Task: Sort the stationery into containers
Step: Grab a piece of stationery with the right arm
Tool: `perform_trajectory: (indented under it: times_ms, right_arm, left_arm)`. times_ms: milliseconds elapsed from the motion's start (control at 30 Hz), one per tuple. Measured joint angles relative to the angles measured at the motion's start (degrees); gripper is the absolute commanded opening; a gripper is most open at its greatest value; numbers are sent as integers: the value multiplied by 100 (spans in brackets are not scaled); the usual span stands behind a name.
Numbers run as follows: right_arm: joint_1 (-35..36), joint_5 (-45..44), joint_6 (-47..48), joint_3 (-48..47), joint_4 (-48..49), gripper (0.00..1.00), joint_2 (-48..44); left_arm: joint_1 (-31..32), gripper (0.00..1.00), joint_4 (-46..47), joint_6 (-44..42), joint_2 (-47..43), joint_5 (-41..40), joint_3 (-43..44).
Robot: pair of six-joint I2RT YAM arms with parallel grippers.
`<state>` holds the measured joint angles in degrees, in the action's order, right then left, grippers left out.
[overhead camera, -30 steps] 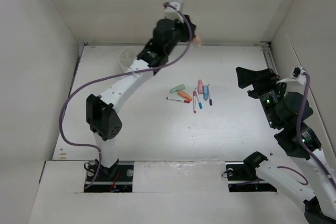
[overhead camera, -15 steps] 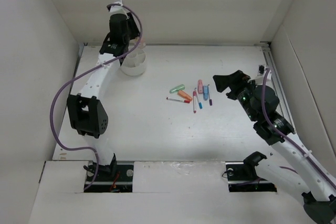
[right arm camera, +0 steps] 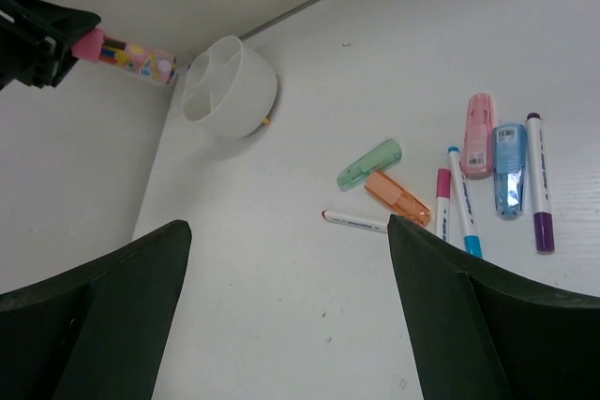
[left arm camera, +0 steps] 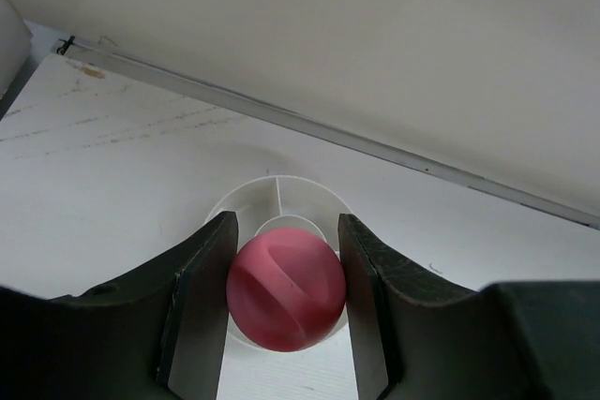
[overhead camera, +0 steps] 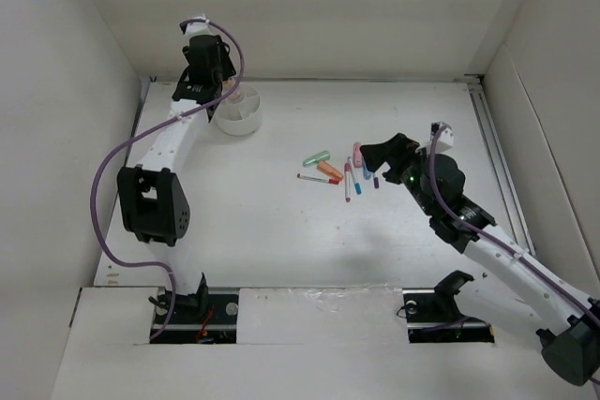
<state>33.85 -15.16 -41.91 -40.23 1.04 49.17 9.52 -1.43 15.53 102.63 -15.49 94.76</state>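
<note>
- Your left gripper (left arm camera: 286, 243) is clamped on the pink-capped bottle (left arm camera: 286, 292), directly above the white cup (left arm camera: 246, 201) at the far left of the table (overhead camera: 272, 231).
- Your right gripper (overhead camera: 380, 156) hovers, jaws wide apart, just beside the pens (right arm camera: 464, 205) lying mid-table.

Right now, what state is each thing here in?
Left gripper: shut on pink-capped bottle.
Right gripper: open, empty.
Pink-capped bottle: held, off the table.
White divided cup: upright on the table.
Pens and markers: lying flat on the table.
</note>
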Motion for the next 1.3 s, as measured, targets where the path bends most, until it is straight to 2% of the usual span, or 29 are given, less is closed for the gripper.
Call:
perform_trajectory:
  times_ms: [700, 800, 933, 1133, 1233, 1300]
  right_arm:
    - [168, 24, 55, 0, 116, 92, 398]
    - [188, 24, 55, 0, 116, 92, 435]
    - [188, 20, 55, 0, 118, 92, 476]
    - [188, 7, 57, 0, 118, 93, 592]
    - [188, -48, 59, 0, 116, 93, 651]
    - [188, -94, 68, 0, 118, 88, 660]
  left_arm:
    - [11, 30, 243, -289, 719, 9, 278]
    - [11, 34, 337, -345, 719, -4, 275]
    - [11, 55, 638, -422, 719, -59, 20]
    - [66, 70, 850, -496, 717, -157, -363]
    - [127, 74, 887, -518, 715, -197, -433]
    - [168, 76, 953, -518, 675, -216, -459]
